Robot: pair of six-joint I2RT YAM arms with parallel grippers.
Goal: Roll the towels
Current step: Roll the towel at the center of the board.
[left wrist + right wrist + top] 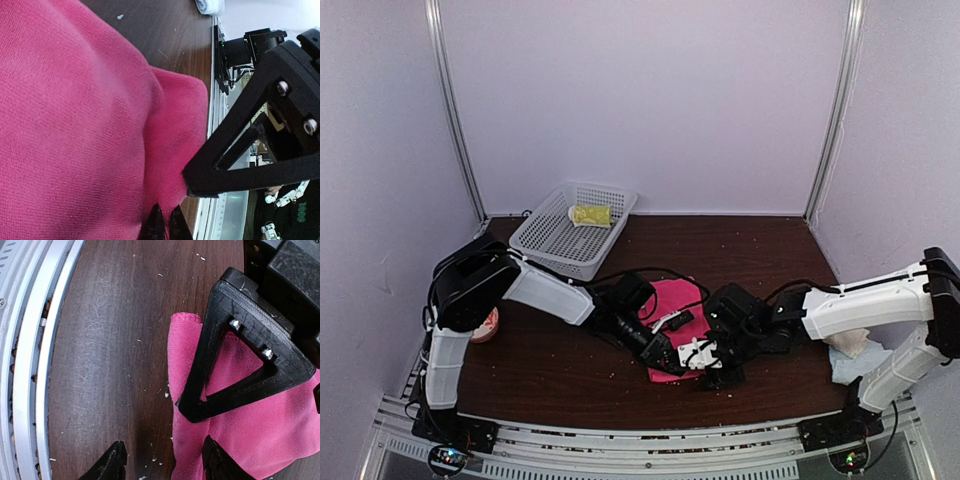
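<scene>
The hot-pink towel (672, 298) lies mid-table with both grippers at its near end. My left gripper (663, 352) is shut, pinching a raised fold of the pink towel (75, 125) between its fingertips (156, 224). My right gripper (165, 467) is open and straddles the side edge of the pink towel (250, 435): one finger (112, 465) is over bare wood, the other (220, 465) is on the cloth. A lime-yellow towel (590, 215) sits in the basket. The cream towel (850, 342) and the pale-blue towel (840, 366) lie under the right arm.
A white mesh basket (552, 243) stands at the back left. A small pink-and-white thing (486, 325) lies by the left arm's base. The metal rail (25, 365) of the table's near edge runs close to the right gripper. White crumbs dot the dark wooden table (550, 365).
</scene>
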